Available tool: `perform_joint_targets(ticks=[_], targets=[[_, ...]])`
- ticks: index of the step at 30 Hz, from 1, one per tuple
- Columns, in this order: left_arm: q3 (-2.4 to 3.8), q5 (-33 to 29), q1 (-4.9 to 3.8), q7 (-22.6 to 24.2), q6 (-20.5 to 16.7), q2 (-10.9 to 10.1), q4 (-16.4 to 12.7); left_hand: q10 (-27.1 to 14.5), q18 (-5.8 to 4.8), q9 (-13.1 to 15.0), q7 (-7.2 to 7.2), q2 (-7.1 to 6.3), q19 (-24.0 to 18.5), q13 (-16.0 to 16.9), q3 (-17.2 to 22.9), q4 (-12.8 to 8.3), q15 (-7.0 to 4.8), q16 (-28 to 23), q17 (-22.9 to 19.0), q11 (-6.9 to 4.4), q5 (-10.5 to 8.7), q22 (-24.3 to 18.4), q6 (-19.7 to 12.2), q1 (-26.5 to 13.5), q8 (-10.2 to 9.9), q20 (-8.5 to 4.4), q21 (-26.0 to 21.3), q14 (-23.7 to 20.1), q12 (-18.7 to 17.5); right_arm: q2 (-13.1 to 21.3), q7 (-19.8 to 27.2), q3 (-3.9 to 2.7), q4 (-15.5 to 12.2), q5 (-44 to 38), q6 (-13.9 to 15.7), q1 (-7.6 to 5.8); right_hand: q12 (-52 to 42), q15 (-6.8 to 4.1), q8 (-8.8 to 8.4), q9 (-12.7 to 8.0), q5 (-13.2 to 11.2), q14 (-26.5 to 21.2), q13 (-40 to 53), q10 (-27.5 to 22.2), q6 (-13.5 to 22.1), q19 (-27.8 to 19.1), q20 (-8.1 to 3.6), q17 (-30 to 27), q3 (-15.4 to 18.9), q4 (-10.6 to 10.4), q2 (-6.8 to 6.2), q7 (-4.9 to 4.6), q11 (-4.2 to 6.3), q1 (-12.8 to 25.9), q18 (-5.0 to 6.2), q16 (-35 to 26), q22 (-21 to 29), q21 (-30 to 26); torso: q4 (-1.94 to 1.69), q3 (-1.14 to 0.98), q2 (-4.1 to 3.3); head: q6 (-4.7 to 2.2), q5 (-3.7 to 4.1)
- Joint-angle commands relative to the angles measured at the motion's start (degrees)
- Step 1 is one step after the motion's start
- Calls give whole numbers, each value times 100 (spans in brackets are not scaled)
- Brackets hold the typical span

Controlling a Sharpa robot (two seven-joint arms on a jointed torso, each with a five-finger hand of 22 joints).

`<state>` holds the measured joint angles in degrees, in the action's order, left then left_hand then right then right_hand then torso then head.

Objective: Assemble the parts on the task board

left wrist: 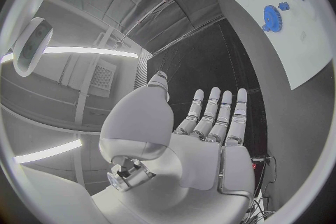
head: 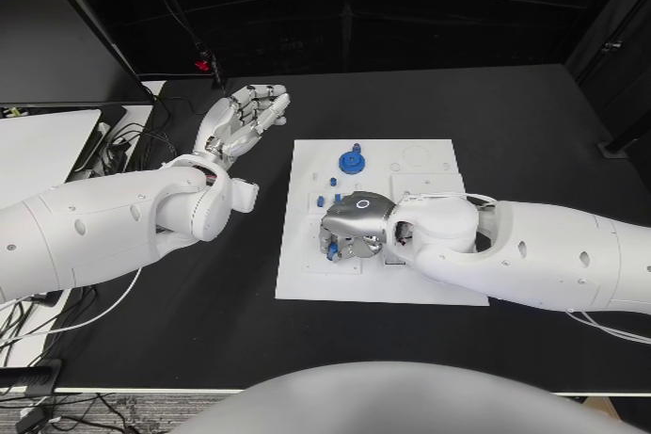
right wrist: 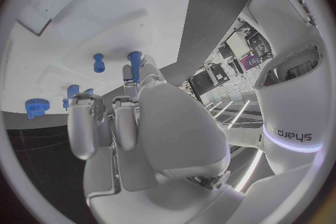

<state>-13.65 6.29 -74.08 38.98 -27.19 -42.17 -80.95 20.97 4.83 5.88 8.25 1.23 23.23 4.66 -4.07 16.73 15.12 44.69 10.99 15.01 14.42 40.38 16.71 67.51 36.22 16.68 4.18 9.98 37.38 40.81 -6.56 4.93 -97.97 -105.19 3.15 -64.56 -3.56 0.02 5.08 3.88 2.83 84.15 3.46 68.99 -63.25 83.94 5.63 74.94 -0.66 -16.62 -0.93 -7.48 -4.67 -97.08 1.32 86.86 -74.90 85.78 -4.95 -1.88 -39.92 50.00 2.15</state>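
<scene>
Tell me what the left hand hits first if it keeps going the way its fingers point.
Probably nothing: the left hand points over bare black table left of the task board, towards the far edge.

The black table (head: 529, 133) carried the white task board (head: 306, 274) at its middle; some cables, apparently, trailed along its edge behind the left fingers (head: 258, 109).
</scene>
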Motion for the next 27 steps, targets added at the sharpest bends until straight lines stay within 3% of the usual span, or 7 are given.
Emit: perform_joint_targets(ticks=[1,7,18,24,27], targets=[[6,-2,-8,519,26,-1,-7,-39,10,-9,874,59,46,-9,-21,1,-11,25,-5,-3,26,-2,-24,-6,18,-3,25,-44,25,-5,-45,4,-2,-89,-123,0,27,68,-93,-19,-20,408,-9,-159,149,353,69,501,100,-8,-97,10,-44,107,0,-7,-1256,-70,6,4,4,0,15],[6,-2,-8,518,42,4,-3,-39,10,-10,875,61,43,-10,-23,1,-10,28,-7,-3,26,-9,-24,-6,20,-3,25,-44,27,9,-19,8,-15,-100,15,1,0,133,-166,-30,-16,351,11,-496,587,236,133,256,358,-1,-286,34,-120,596,59,-94,-1137,-301,4,3,1,0,17],[6,-2,-8,513,53,12,2,-39,10,-10,875,61,43,-10,-23,1,-10,28,-7,-3,26,-9,-24,-6,20,-3,25,-44,27,47,-31,12,-45,-83,549,14,-22,124,-141,-8,-16,305,21,-601,935,167,157,51,459,1,-367,-69,-119,996,104,-176,-1048,-464,-3,0,1,0,27],[6,-2,-8,512,60,13,6,-39,10,-10,875,61,43,-10,-23,1,-10,28,-7,-3,26,-9,-24,-6,20,-3,25,-44,27,162,-16,12,-108,116,1505,34,-31,121,-130,0,-16,289,24,-617,962,149,156,-32,432,-4,-386,-144,-119,1122,118,-209,-1019,-516,4,1,2,0,39],[6,-2,-8,512,67,14,8,-39,10,-10,875,61,43,-10,-23,1,-10,28,-7,-3,26,-9,-24,-6,20,-3,25,-44,27,313,115,11,-202,653,2112,38,-38,122,-135,-1,-14,266,26,-625,1010,118,154,-161,403,-17,-482,-200,-123,1291,139,-257,-974,-596,9,4,5,0,49]])
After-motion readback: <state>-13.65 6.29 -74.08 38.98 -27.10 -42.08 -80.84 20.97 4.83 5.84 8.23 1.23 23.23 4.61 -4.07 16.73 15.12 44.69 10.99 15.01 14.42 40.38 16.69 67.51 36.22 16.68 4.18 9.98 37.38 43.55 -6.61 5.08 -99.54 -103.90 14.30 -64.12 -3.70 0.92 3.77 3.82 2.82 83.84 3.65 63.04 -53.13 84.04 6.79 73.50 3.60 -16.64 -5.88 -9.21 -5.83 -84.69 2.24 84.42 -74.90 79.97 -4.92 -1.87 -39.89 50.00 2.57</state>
